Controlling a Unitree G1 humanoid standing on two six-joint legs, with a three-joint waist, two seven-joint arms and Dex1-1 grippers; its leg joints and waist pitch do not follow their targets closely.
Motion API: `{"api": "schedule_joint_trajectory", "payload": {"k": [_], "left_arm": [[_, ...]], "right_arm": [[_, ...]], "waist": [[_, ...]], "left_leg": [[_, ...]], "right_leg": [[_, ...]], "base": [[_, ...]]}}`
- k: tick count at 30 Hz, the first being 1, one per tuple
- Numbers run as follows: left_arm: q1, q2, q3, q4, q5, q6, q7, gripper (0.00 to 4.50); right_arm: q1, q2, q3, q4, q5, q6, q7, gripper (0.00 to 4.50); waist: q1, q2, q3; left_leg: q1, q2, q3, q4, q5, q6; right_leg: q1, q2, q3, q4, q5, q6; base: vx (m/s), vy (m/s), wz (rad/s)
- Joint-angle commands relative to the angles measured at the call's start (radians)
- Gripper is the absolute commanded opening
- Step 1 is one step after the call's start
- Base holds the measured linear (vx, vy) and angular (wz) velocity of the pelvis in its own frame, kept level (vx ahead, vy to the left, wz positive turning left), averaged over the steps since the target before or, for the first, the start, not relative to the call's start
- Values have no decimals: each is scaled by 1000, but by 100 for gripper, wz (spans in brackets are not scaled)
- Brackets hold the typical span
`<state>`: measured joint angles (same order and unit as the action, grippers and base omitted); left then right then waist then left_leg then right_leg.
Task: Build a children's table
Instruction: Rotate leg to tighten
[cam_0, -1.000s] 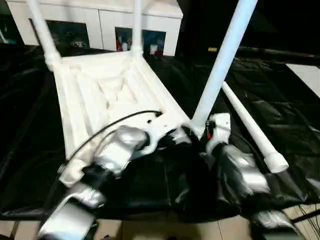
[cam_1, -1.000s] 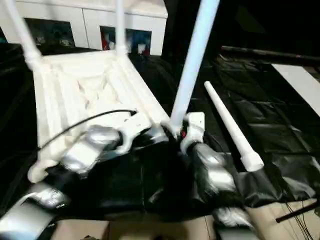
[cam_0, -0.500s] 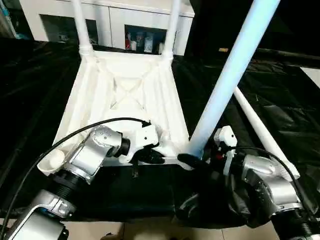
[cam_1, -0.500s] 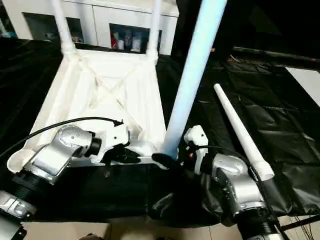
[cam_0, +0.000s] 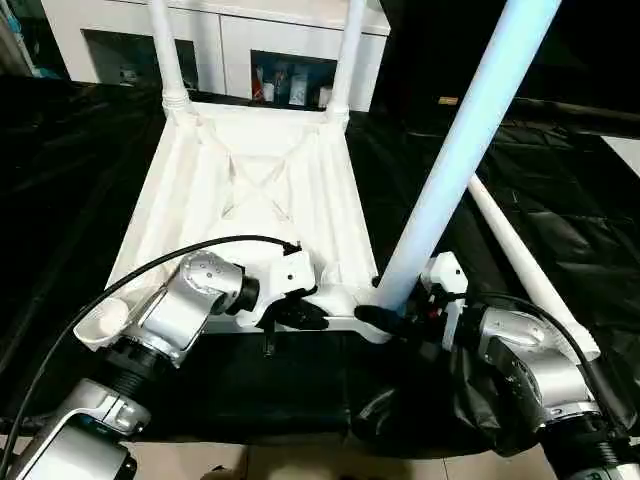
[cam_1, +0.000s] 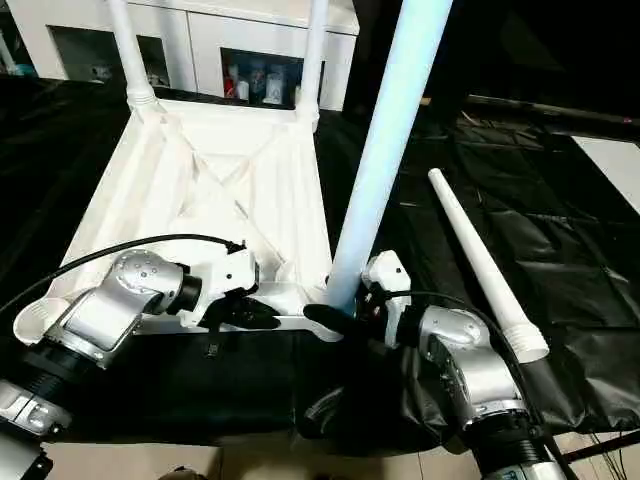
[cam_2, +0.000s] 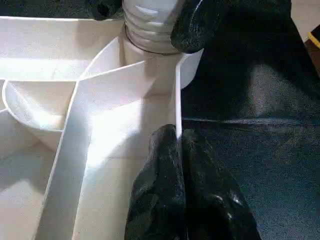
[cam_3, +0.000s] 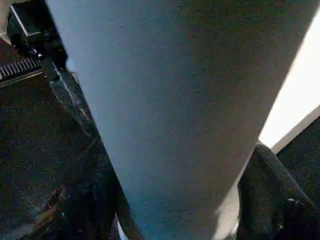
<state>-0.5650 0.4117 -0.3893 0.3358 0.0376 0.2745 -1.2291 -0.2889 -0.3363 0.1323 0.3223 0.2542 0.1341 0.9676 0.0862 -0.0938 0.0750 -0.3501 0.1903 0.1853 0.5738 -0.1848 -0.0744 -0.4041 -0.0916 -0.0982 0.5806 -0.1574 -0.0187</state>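
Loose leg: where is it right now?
The loose leg lies flat on the black sheet on the robot's right, beside the upturned top, just beyond the right gripper and the near-right standing leg.

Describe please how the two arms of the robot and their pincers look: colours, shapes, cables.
Both forearms are rounded silver metal shells with black ribbed joints. The left arm carries a thin black cable looping over it to a white block at the wrist. The right arm has a similar white block and black cable, with a small red detail. The left pincer and the right pincer have matte black, slightly grainy fingers.
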Motion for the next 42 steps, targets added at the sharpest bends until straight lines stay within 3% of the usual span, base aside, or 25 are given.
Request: {"api": "schedule_joint_trajectory", "payload": {"k": [1, 5, 6, 7, 10, 12, 14, 15, 16, 17, 19, 25, 26, 30, 31, 32, 33, 34, 38, 39, 40, 41, 42], "left_arm": [[27, -8, -34, 7, -7, 0, -23, 0], [12, -58, -10, 59, 8, 24, 76, 0], [5, -73, -3, 74, 13, 32, 106, 0], [-13, -103, 10, 106, 21, 46, 161, 0], [-76, -209, 58, 203, 28, 95, 334, 0], [-112, -272, 80, 252, 28, 125, 426, 0], [-146, -337, 93, 295, 27, 146, 503, 0], [-159, -364, 102, 311, 25, 144, 538, 0], [-165, -377, 108, 319, 23, 141, 552, 0], [-172, -399, 107, 322, 25, 132, 556, 0], [-173, -407, 104, 322, 28, 126, 554, 0], [-156, -375, 82, 322, 46, 98, 523, 0], [-157, -374, 80, 325, 46, 91, 523, 0], [-160, -376, 82, 331, 40, 83, 517, 0], [-162, -379, 86, 333, 37, 56, 515, 0], [-162, -381, 88, 335, 35, 44, 513, 0], [-162, -381, 88, 336, 34, 36, 511, 0], [-160, -381, 85, 333, 38, 19, 515, 0], [-152, -389, 108, 309, 28, -67, 548, 0], [-155, -398, 139, 295, 0, -77, 551, 27], [-159, -398, 165, 269, -31, -54, 534, 44], [-161, -397, 176, 255, -42, -44, 528, 54], [-163, -392, 188, 229, -56, -24, 522, 52]], "right_arm": [[7, -4, 18, 28, -31, -12, -6, 267], [-3, 54, -52, 120, -37, -11, -178, 267], [-9, 66, -67, 143, -42, -14, -223, 267], [-20, 91, -97, 182, -46, -17, -308, 267], [-64, 163, -177, 279, -42, -15, -538, 266], [-103, 202, -218, 329, -26, -9, -649, 266], [-156, 246, -257, 386, -1, -9, -748, 266], [-179, 261, -268, 408, 4, -13, -785, 266], [-191, 268, -272, 420, 4, -17, -803, 266], [-217, 285, -270, 438, 3, -19, -807, 266], [-227, 292, -262, 441, -2, -19, -800, 266], [-208, 292, -230, 432, -36, -49, -749, 266], [-206, 293, -237, 425, -20, -55, -731, 322], [-189, 279, -249, 363, 9, -57, -692, 356], [-153, 245, -245, 269, -28, -75, -728, 370], [-139, 234, -245, 236, -39, -82, -738, 378], [-130, 228, -246, 217, -45, -85, -743, 378], [-103, 216, -247, 167, -47, -86, -735, 378], [22, 188, -260, -44, -4, -13, -690, 378], [73, 172, -250, -109, 7, 21, -660, 380], [111, 155, -234, -144, 2, 39, -640, 380], [128, 149, -227, -159, 1, 45, -632, 380], [151, 142, -221, -176, 4, 52, -623, 380]], "waist": [[0, 9, -68], [-4, 13, -65], [-10, 11, -60], [-13, 11, -62], [-24, 10, -64], [-28, 12, -65], [-36, 13, -64], [-35, 13, -67], [-36, 12, -67], [-35, 10, -66], [-34, 10, -69], [-27, 8, -67], [-27, 5, -67], [-24, 4, -66], [-22, 1, -68], [-21, -12, -69], [-14, -4, -71], [-18, -15, -71], [4, -13, -71], [5, -11, -75], [10, -14, -82], [12, -11, -82], [11, -10, -82]], "left_leg": [[4, 50, -14, -66, -161, 47], [4, 49, -15, -69, -188, 33], [6, 48, -14, -72, -238, 18], [8, 47, -21, -71, -278, -2], [17, 42, -23, -64, -320, -18], [12, 42, -26, -66, -327, -9], [16, 41, -28, -64, -357, -11], [11, 38, -30, -63, -357, -9], [6, 39, -28, -64, -346, -2], [10, 37, -27, -63, -352, 7], [2, 37, -27, -65, -330, 17], [2, 40, -22, -68, -295, 34], [2, 40, -21, -68, -298, 34], [1, 40, -21, -68, -294, 44], [-2, 41, -21, -69, -275, 44], [-3, 40, -20, -67, -260, 47], [5, 42, -17, -65, -243, 49], [-1, 42, -15, -65, -233, 56], [-3, 46, -16, -65, -215, 71], [-2, 48, -17, -66, -209, 68], [-8, 49, -18, -60, -166, 74], [-8, 52, -16, -59, -131, 81], [-12, 52, -17, -58, -119, 85]], "right_leg": [[51, -69, 60, -51, -237, -200], [49, -68, 59, -55, -269, -198], [44, -69, 58, -70, -353, -178], [45, -72, 55, -75, -440, -154], [33, -76, 51, -92, -551, -111], [36, -73, 47, -96, -549, -99], [28, -70, 42, -98, -570, -87], [35, -71, 38, -101, -569, -76], [35, -71, 40, -102, -551, -72], [31, -70, 40, -105, -548, -71], [37, -70, 42, -100, -523, -72], [36, -69, 49, -89, -452, -100], [35, -69, 48, -90, -457, -101], [37, -70, 48, -93, -478, -94], [40, -72, 48, -93, -472, -90], [39, -70, 49, -93, -466, -84], [33, -71, 52, -89, -443, -91], [36, -68, 51, -87, -427, -96], [38, -70, 53, -86, -415, -73], [37, -71, 53, -80, -395, -85], [44, -72, 53, -68, -316, -105], [43, -69, 55, -58, -229, -141], [45, -70, 54, -52, -195, -155]], "base": [[0, 0, 0], [0, 0, 0], [0, 0, 0], [0, 0, 0], [-53, 11, -1], [-25, 5, 1], [0, 0, 0], [0, 0, 0], [0, 0, 0], [0, 0, 0], [0, 0, 0], [0, 0, 0], [0, 0, 0], [0, 0, 0], [0, 0, 0], [0, 0, 0], [0, 0, 0], [0, 0, 0], [0, 0, 0], [0, 0, 0], [0, 0, 0], [0, 0, 0], [0, 0, 0]]}}
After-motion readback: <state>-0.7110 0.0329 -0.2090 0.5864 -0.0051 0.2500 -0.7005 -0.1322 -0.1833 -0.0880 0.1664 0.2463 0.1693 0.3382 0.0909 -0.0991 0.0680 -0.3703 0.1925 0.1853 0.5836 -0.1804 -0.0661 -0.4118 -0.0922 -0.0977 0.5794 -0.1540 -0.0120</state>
